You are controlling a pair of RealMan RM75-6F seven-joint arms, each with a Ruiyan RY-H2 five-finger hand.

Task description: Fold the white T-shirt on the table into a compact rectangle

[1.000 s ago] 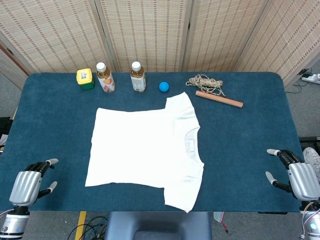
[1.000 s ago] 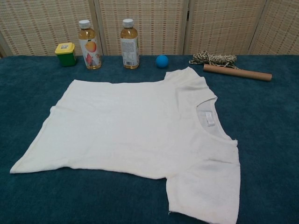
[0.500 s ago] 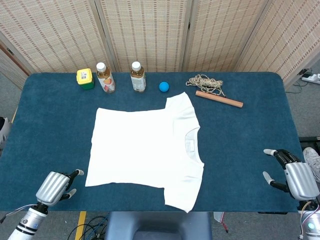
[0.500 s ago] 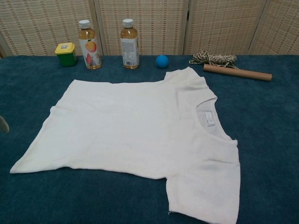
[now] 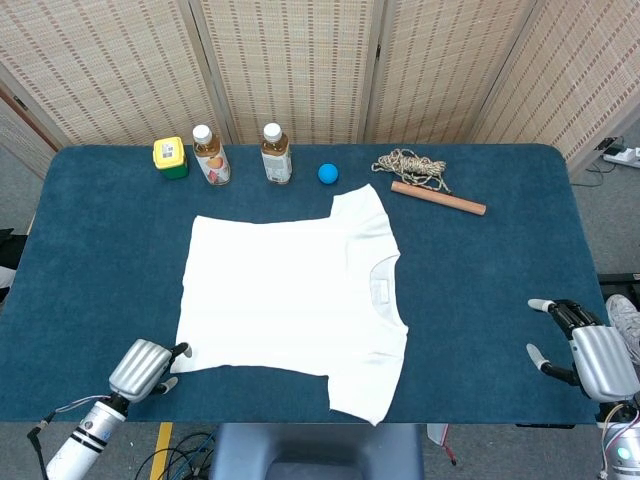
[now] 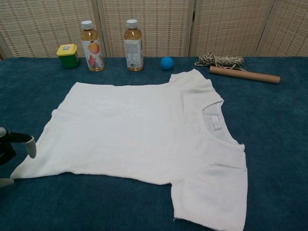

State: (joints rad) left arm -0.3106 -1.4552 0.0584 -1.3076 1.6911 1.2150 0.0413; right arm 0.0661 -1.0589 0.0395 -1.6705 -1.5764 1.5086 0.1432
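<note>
The white T-shirt (image 5: 290, 300) (image 6: 144, 139) lies flat and spread on the blue table, neck toward the right, hem toward the left. My left hand (image 5: 145, 368) (image 6: 9, 156) hovers at the shirt's near left hem corner, fingers apart and holding nothing, a fingertip close to the cloth. My right hand (image 5: 590, 355) stays at the table's near right edge, well away from the shirt, fingers spread and empty; the chest view does not show it.
Along the far edge stand a yellow-lidded green jar (image 5: 170, 157), two drink bottles (image 5: 209, 154) (image 5: 275, 153), a blue ball (image 5: 328, 173), a coil of rope (image 5: 412, 165) and a wooden rod (image 5: 438, 198). Bare blue table (image 5: 490, 290) lies right of the shirt.
My left hand has travelled right along the near edge to the shirt's hem corner and now enters the chest view. The right hand has barely shifted. The shirt has not moved.
</note>
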